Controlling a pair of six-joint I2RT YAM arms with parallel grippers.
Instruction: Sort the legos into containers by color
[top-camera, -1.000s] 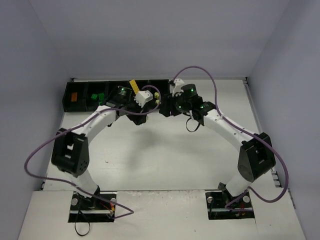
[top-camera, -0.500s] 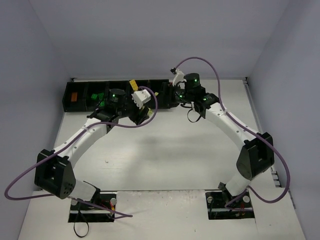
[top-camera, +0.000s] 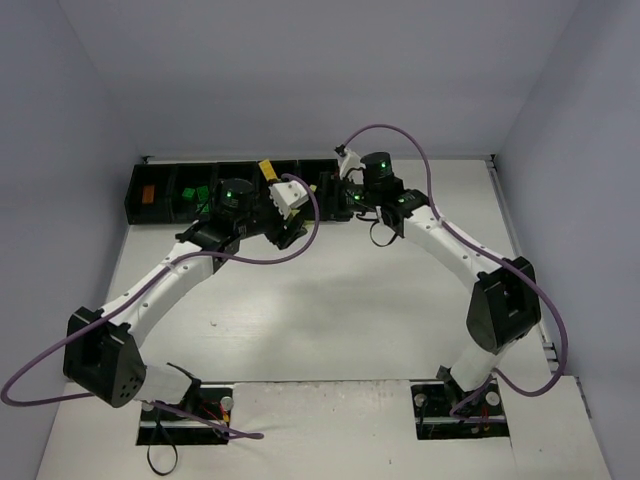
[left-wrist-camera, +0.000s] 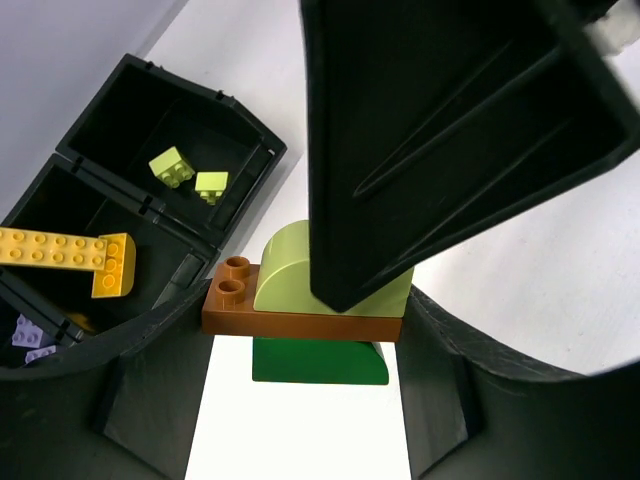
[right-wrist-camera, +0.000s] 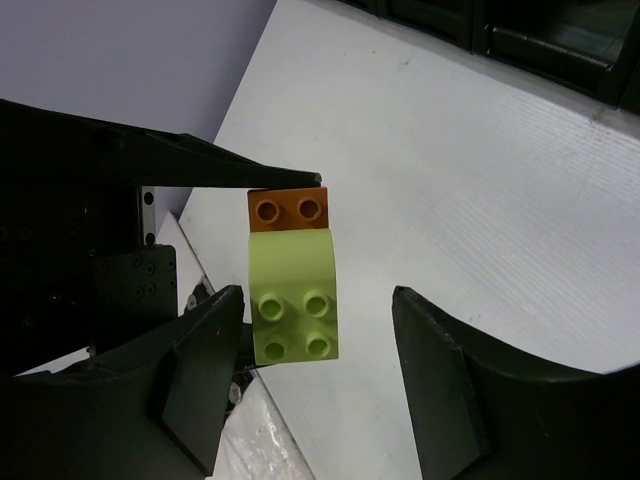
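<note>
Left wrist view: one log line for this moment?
left gripper: shut on brick stack | right gripper: open at lime brick | stack: outside bins

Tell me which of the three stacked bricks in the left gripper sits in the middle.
The orange-brown brick, sandwiched between the lime curved brick and the dark green brick; two of its studs stick out at one end.

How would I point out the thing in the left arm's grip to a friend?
Find the row of black bins on the table's far edge. Just in front, the left gripper holds a three-brick stack: lime rounded brick, orange-brown plate, dark green brick. Only it mixes colours and sits outside the bins.
</note>
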